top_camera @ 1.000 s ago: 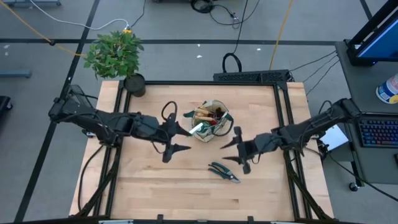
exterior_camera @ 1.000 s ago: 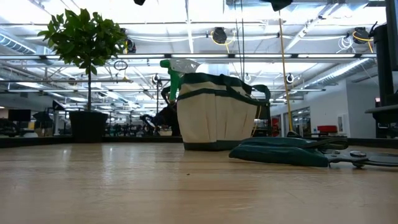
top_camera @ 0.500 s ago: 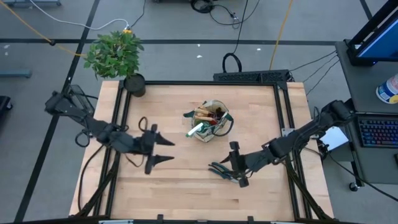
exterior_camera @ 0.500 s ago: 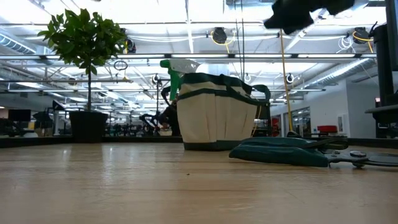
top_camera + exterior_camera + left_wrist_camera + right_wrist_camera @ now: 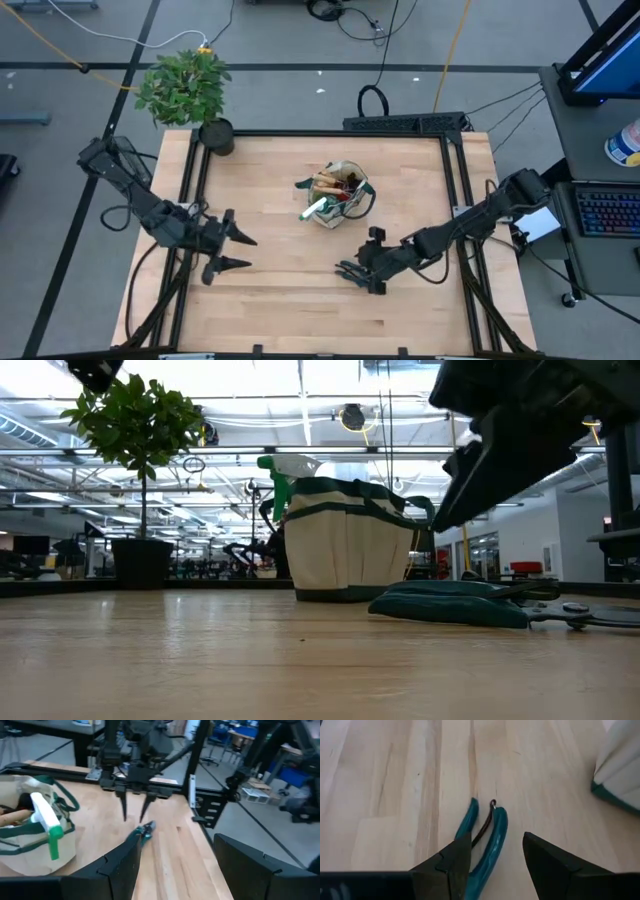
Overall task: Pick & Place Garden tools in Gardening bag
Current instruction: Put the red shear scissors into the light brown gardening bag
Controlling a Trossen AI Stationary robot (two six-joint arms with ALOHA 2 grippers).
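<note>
Pruning shears are what your next move turns on, and reading across the table from your left they come late. Your left gripper waits far over on its own side, fingers spread and holding nothing, with the shears well apart from it across bare wood and the gardening bag ahead of it and off toward the middle. That arm is clearly the farther one, so leave it parked. Moving right, your right gripper sits directly over the shears, fingers parted and gripping nothing yet. In the right wrist view the two teal handles run straight out from between the fingers, so the tool's long axis lies roughly along the gripper's forward line, not across it. The handle ends point away from the gripper, and the near part of the tool passes under the fingers, out of sight. From this gripper the bag stands near, off to one side of the shears and not touching them. Judging from this, the shears look to be the last tool still on the table. You would likely close across the paired handles, which lie narrow and side by side.
</note>
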